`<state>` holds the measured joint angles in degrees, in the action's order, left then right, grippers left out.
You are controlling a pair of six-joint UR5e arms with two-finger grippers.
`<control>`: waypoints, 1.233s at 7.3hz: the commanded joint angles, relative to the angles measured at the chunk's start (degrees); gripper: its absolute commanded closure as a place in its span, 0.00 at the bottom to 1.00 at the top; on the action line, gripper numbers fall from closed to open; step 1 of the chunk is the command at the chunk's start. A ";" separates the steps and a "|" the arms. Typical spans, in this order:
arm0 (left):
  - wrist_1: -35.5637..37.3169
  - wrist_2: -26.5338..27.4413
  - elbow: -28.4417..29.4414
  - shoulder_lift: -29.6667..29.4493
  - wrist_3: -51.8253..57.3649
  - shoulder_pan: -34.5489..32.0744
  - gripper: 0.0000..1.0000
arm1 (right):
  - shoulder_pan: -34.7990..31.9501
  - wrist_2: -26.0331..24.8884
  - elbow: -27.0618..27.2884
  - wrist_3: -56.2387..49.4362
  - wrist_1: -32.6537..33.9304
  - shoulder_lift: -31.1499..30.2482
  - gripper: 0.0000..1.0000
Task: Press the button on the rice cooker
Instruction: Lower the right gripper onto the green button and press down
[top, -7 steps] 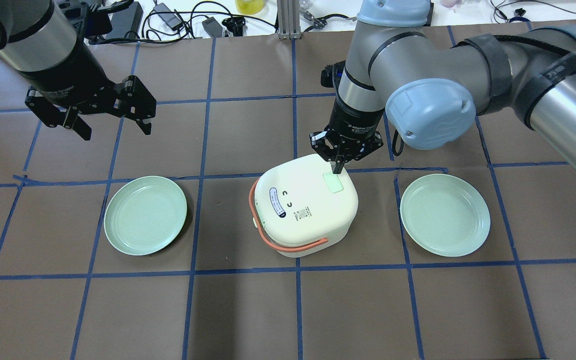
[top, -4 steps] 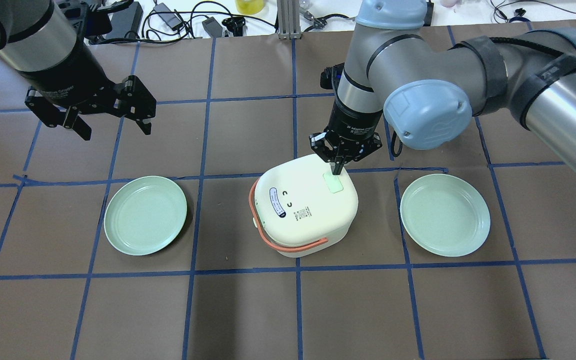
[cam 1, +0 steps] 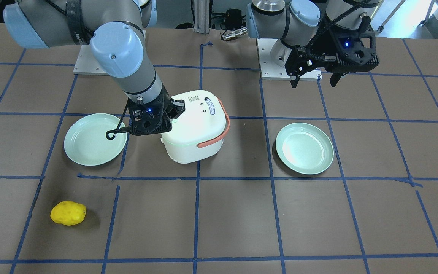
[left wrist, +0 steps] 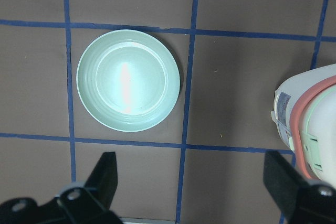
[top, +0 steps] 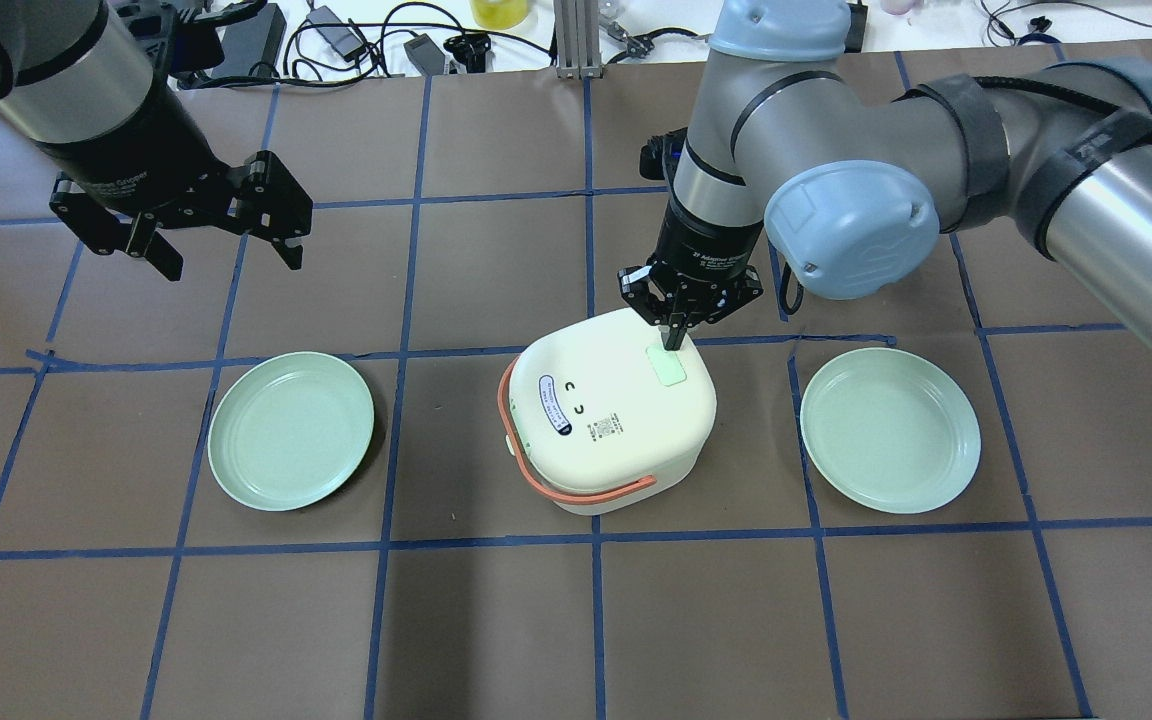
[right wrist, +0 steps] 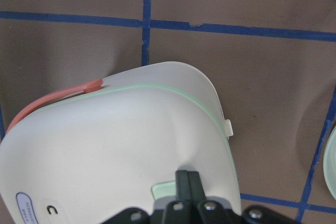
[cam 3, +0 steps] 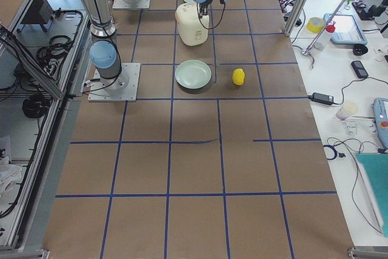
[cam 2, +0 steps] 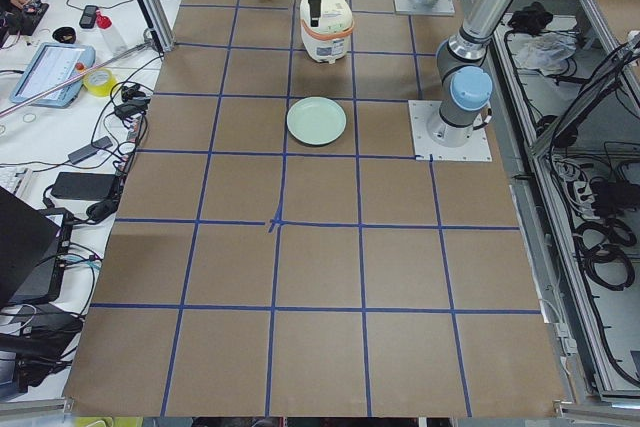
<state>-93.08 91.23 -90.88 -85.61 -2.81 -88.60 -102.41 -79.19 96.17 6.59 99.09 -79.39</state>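
Observation:
The cream rice cooker (top: 606, 420) with an orange handle stands mid-table; it also shows in the front view (cam 1: 194, 133). Its pale button (top: 668, 368) sits flush in the lid's top on the right side. My right gripper (top: 674, 340) is shut and empty and points down at a slight tilt, tips at the button's far end. In the right wrist view the shut fingers (right wrist: 187, 182) cover part of the button (right wrist: 163, 190). I cannot tell whether they press it. My left gripper (top: 233, 262) is open and empty, high over the far left of the table.
Two pale green plates flank the cooker, one on the left (top: 291, 430) and one on the right (top: 890, 430). A yellow lumpy object (cam 1: 68, 213) lies near the operators' side. Cables and devices crowd the table's far edge (top: 356, 40).
The right arm's elbow has drifted slightly left. The shut gripper stays at the button's far end. The left arm has not moved.

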 commanded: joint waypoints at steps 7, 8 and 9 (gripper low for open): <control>0.00 0.00 0.00 0.00 0.00 0.00 0.00 | -0.07 1.76 0.33 2.64 -0.92 -0.42 1.00; 0.00 0.00 0.00 0.00 0.00 0.00 0.00 | 0.02 1.84 1.55 2.72 -0.74 -0.42 1.00; 0.00 0.00 0.00 0.00 0.00 0.00 0.00 | 0.02 1.85 1.82 2.64 -0.31 -0.25 1.00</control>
<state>-93.08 91.23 -90.88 -85.62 -2.81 -88.60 -102.43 -77.36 97.27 9.27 98.43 -79.82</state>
